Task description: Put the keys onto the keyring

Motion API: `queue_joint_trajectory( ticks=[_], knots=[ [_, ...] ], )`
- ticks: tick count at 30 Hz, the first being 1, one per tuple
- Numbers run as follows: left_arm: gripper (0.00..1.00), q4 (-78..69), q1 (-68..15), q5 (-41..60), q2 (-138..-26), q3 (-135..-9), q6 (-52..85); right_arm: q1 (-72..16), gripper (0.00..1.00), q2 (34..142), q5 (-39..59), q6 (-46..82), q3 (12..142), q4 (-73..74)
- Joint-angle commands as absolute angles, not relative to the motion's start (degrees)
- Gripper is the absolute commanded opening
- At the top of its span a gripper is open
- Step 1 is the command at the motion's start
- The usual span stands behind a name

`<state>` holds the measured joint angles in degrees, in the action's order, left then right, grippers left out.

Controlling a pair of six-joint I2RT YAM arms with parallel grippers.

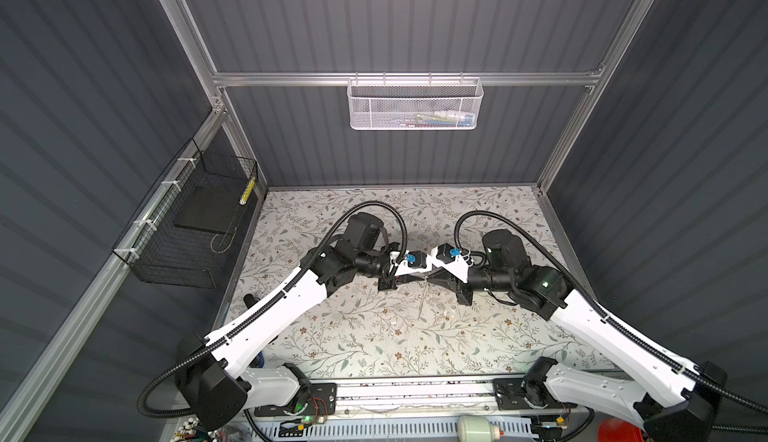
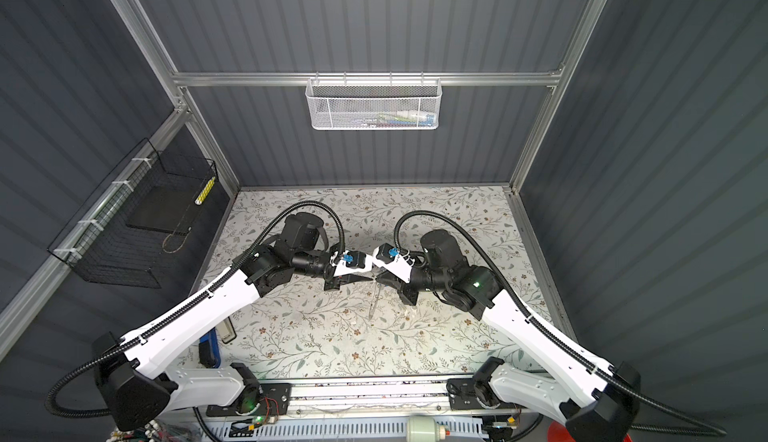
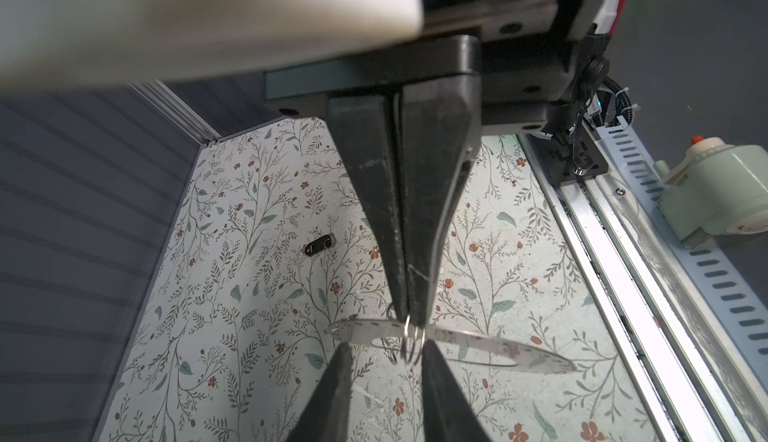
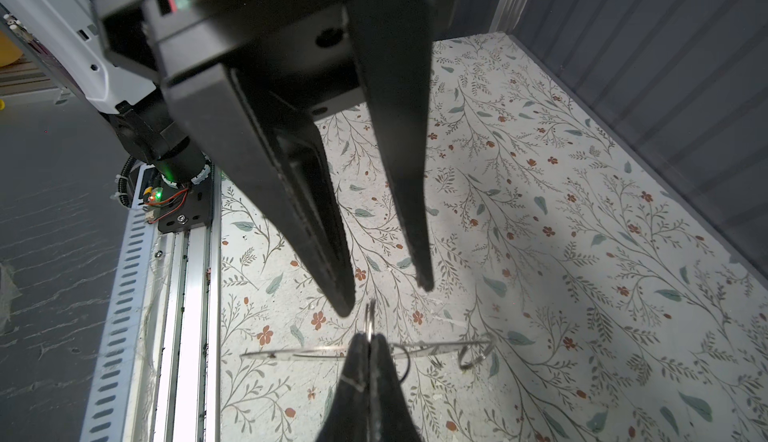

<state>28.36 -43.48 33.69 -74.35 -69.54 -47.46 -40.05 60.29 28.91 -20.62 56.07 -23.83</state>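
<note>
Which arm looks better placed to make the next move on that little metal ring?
Probably left. The right gripper is busy, shut on the small silver metal keyring. The left gripper is open and empty, its fingertips either side of that ring, so it can act.

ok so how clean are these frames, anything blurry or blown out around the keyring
In the left wrist view the white housing up close is a soft blur, the keyring in the right gripper is sharp, and the rail glares white. In the right wrist view soft shadows fall across the tablecloth. In both top views the keyring is too small to make out.
</note>
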Motion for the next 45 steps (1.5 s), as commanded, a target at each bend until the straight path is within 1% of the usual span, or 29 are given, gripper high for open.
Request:
queue_joint_trajectory(
  ticks=[1, 6, 11, 15, 19, 34, 42, 45],
  knots=[
    [0.29, 30.5, -44.3, 34.5, -75.5, -71.5, -48.4, -40.1, 0.01, 60.4, 30.7, -20.9, 58.4, -22.5],
    [0.28, 31.4, -44.9, 33.8, -76.2, -71.8, -49.2, -40.1, 0.01, 60.1, 29.6, -20.1, 58.5, -22.6],
    [0.24, 31.9, -45.1, 32.9, -76.4, -71.7, -49.8, -40.1, 0.01, 58.9, 30.1, -18.9, 57.5, -19.3],
    [0.22, 32.3, -45.4, 32.1, -75.9, -71.4, -50.4, -40.0, 0.01, 59.0, 30.4, -18.2, 56.9, -19.0],
    [0.18, 31.8, -45.5, 32.0, -75.8, -71.6, -50.5, -40.0, 0.01, 59.1, 30.8, -18.3, 56.6, -19.1],
    [0.13, 32.6, -45.5, 33.9, -76.2, -73.0, -50.5, -40.1, 0.01, 59.6, 30.2, -21.8, 56.6, -21.0],
    [0.12, 34.4, -45.5, 35.7, -76.9, -73.7, -51.4, -40.2, 0.01, 59.3, 30.8, -23.4, 56.1, -20.6],
    [0.10, 35.0, -45.5, 36.4, -77.3, -74.2, -51.6, -40.3, 0.01, 59.3, 30.8, -23.9, 56.0, -20.5]
  ],
)
